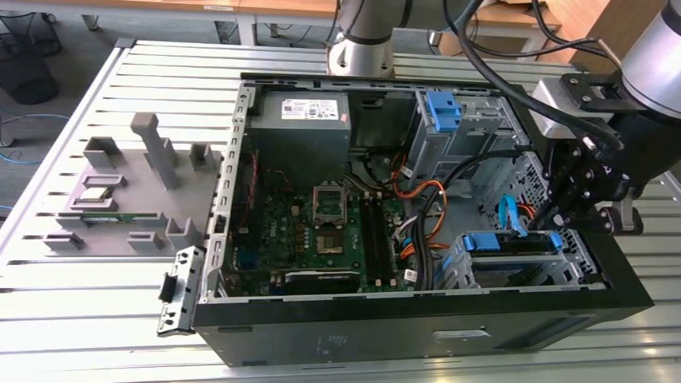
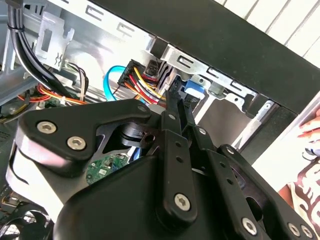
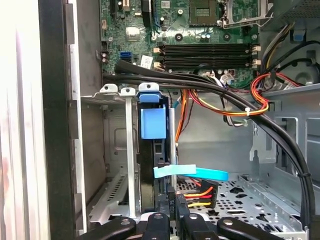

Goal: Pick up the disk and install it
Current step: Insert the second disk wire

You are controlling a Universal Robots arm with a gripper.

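1. Tool [image 1: 583,209] sits low at the open PC case [image 1: 426,319], over the drive cage [image 1: 518,259] in the corner nearest it, on the exterior view's right.
2. Fingers [image 2: 176,120] look pressed together, tips down in the cage by the power/data plugs; can't tell if they pinch anything.
3. Disk [image 3: 151,170] stands on edge in the cage slot just ahead of the tool tips, blue rail tab [image 3: 152,122] on top. In the exterior view the disk's blue rail [image 1: 509,241] shows at the cage top, right under the tool.
4. Light-blue data cable [image 3: 192,172] crosses the disk edge just past the tips; red/yellow/orange power wires [image 3: 197,192] bunch beside it.
5. Thick black cable bundle [image 3: 200,82] runs across beyond the disk, btwn cage and motherboard [image 1: 324,215].
6. Further from the tool: grey power-supply box [image 1: 301,124] at the far corner of the case; a second blue bracket [image 1: 442,110] in the upper bay.
7. Grey fixture blocks [image 1: 117,187] sit well apart from the tool on the slatted tabletop [image 1: 96,279], outside the case.
8. A person's hand [image 2: 311,134] shows beside the case in the second wrist view.
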